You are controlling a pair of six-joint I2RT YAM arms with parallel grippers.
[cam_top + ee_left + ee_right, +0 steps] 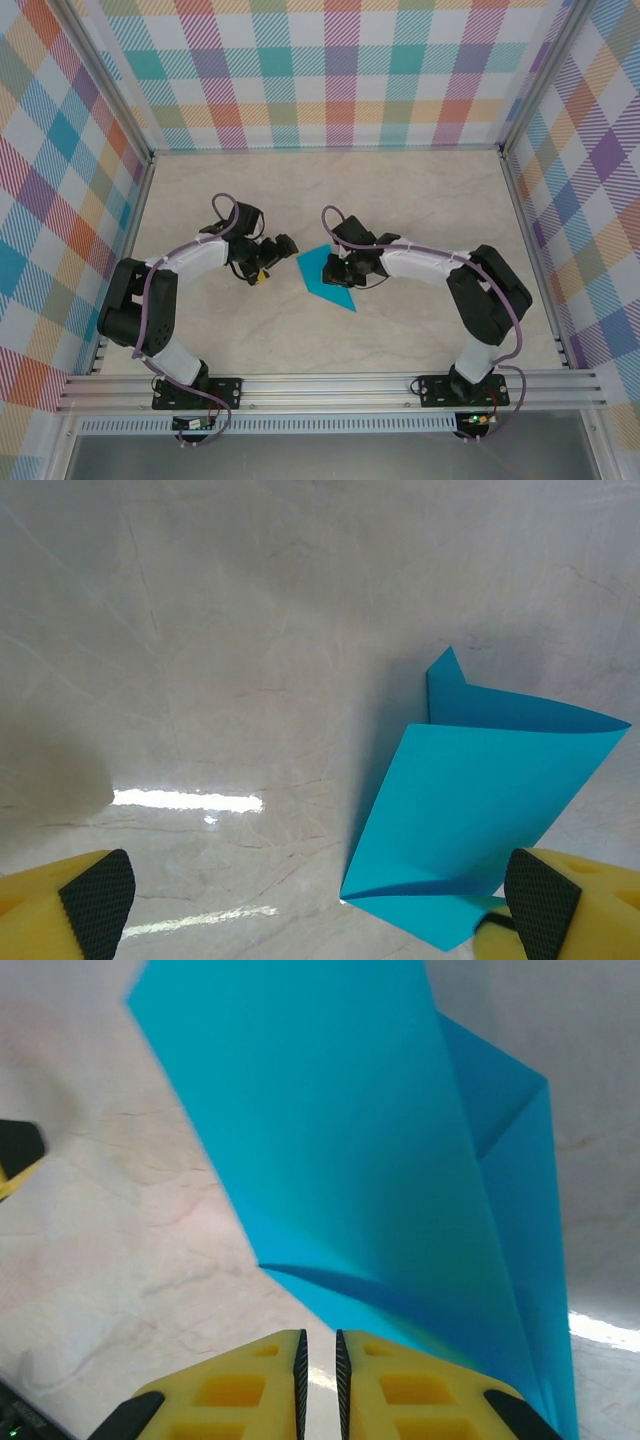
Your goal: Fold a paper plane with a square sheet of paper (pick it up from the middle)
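Observation:
The square sheet of paper is teal and lies folded in the middle of the table, one layer lifted above the other along a crease. In the left wrist view the paper rises on the right, its lower corner close to my right fingertip. My left gripper is wide open over bare table, just left of the sheet. My right gripper sits at the paper's near edge with its pads a narrow slit apart. Only table shows between them.
The tabletop is pale marble, fenced by metal rails and checked walls. A tip of the left gripper shows at the left edge of the right wrist view. Bare table lies behind and in front of the paper.

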